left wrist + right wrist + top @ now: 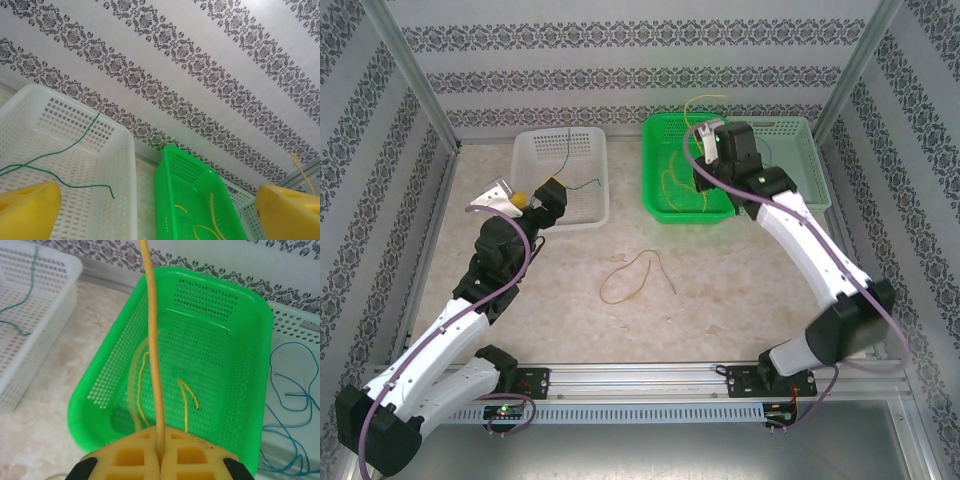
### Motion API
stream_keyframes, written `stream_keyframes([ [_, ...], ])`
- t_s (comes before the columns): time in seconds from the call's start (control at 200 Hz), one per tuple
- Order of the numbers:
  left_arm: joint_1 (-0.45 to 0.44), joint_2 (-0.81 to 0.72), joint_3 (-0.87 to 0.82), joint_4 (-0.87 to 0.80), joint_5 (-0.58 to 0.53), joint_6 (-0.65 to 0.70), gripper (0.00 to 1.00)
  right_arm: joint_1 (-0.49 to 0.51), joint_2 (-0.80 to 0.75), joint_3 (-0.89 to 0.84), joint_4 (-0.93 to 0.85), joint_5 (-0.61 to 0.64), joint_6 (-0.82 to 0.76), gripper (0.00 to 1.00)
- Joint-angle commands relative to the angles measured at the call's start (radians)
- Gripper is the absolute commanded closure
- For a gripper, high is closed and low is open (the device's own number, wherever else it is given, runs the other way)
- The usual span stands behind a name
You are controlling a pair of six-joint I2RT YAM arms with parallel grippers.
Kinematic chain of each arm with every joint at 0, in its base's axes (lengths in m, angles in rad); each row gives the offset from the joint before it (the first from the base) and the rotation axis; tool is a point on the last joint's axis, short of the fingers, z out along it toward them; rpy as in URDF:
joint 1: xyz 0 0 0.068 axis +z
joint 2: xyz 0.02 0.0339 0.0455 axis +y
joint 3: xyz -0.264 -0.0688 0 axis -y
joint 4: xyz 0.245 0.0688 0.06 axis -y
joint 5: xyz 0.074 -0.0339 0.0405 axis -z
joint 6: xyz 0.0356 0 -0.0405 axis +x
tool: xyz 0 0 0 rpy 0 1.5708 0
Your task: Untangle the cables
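the right fingers [167, 452] are clenched on a yellow cable [152, 340], which runs straight up and away from them above the green basket [235, 315]. holding it high like that looks like a way to draw one strand free of the other yellow pieces [185, 405] lying on the basket floor. the left fingers [30, 212] are spread wide with nothing between them, hovering by the near edge of the white basket [120, 165], where a green cable [75, 143] curls across the mesh bottom. blue cables [287, 396] lie in a pale basket [300, 325] just beside the green one, so the colours seem to be kept apart, one basket each. a loose yellow loop [630, 275] lies alone on the tabletop [740, 270], between the arms. i'd guess it belongs with the yellows and is not yet collected.
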Motion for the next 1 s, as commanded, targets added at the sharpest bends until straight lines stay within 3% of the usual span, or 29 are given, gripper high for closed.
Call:
stream_keyframes([
  [0.0,0.006,-0.031,0.011,-0.057,0.001,0.033,0.00,-0.059,0.136,0.112,-0.076,-0.123,-0.013,1.00],
  [0.14,0.007,-0.062,0.002,-0.078,-0.012,0.051,0.00,-0.095,0.321,0.250,-0.216,-0.225,-0.011,1.00],
  [0.29,0.010,-0.072,-0.002,-0.086,-0.002,0.063,0.00,-0.111,0.451,0.304,-0.272,-0.242,-0.007,0.99],
  [0.41,0.012,-0.067,-0.003,-0.095,0.011,0.063,0.00,-0.128,0.546,0.381,-0.349,-0.210,0.023,0.75],
  [0.485,0.012,-0.068,-0.003,-0.105,0.016,0.064,0.00,-0.135,0.577,0.421,-0.387,-0.170,0.046,0.41],
  [0.694,0.012,-0.053,-0.003,-0.222,0.040,0.074,0.00,-0.133,0.441,0.345,-0.299,-0.147,0.063,0.27],
  [0.994,0.010,0.033,-0.074,-0.421,0.176,0.011,0.00,-0.101,0.167,0.128,-0.195,-0.190,0.119,0.20],
])
